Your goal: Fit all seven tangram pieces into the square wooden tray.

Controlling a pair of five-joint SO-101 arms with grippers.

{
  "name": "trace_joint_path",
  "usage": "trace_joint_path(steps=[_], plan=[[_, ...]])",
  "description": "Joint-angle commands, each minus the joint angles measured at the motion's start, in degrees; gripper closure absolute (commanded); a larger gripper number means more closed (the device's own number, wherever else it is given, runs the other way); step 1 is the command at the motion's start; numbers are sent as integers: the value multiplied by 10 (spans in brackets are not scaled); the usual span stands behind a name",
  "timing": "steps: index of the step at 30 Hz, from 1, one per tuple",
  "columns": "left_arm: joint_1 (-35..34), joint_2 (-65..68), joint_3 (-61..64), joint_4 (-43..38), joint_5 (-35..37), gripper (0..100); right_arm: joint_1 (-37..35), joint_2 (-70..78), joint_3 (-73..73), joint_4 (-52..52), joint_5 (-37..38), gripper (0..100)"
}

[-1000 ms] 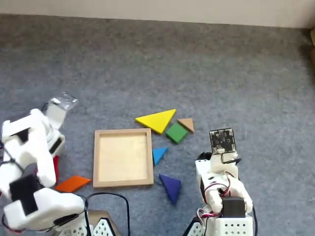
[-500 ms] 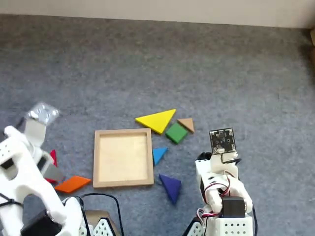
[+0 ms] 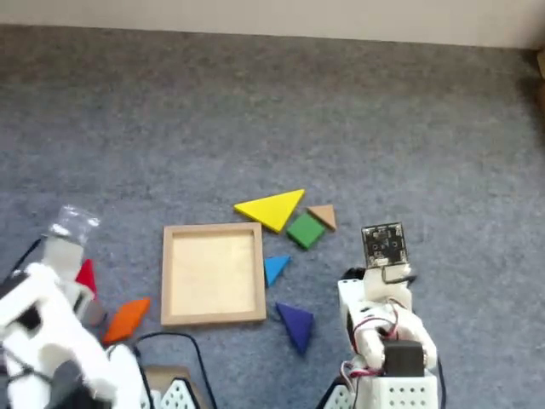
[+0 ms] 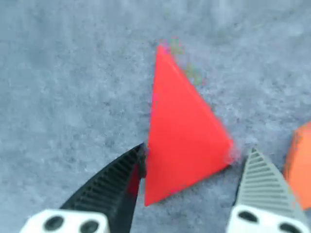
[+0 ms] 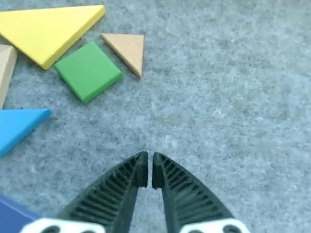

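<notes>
A red triangle (image 4: 182,141) lies on the grey carpet between the fingers of my left gripper (image 4: 197,154), which is open. The black finger (image 4: 114,187) touches one edge of it; the grey finger (image 4: 260,182) stands by its corner. From above, the red triangle (image 3: 85,274) and an orange piece (image 3: 126,318) lie left of the square wooden tray (image 3: 167,274), beside the left arm (image 3: 43,319). Right of the tray lie the yellow triangle (image 3: 272,208), green square (image 3: 305,230), tan triangle (image 3: 323,215), light blue triangle (image 3: 274,268) and dark blue triangle (image 3: 296,322). My right gripper (image 5: 146,170) is shut, holding nothing, over bare carpet.
The right arm (image 3: 387,328) stands at the near edge, right of the dark blue triangle. The orange piece (image 4: 300,165) lies just beyond the left gripper's grey finger. A pale wall strip (image 3: 272,17) borders the carpet at the back.
The left arm has swung back toward the near left corner and lowered over the red triangle. The orange piece has turned a little. The right arm is still.
</notes>
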Motion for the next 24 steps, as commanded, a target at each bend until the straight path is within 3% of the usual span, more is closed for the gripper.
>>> trace_joint_path(steps=[1,12,19,24], plan=[[-5,0,32,-35,0,705,7,-6,85,3,5,965],[-2,0,54,-38,-3,711,7,-5,85,3,5,965],[59,0,58,-36,1,794,7,-5,85,3,5,965],[67,0,55,-35,1,844,7,-4,85,3,5,965]])
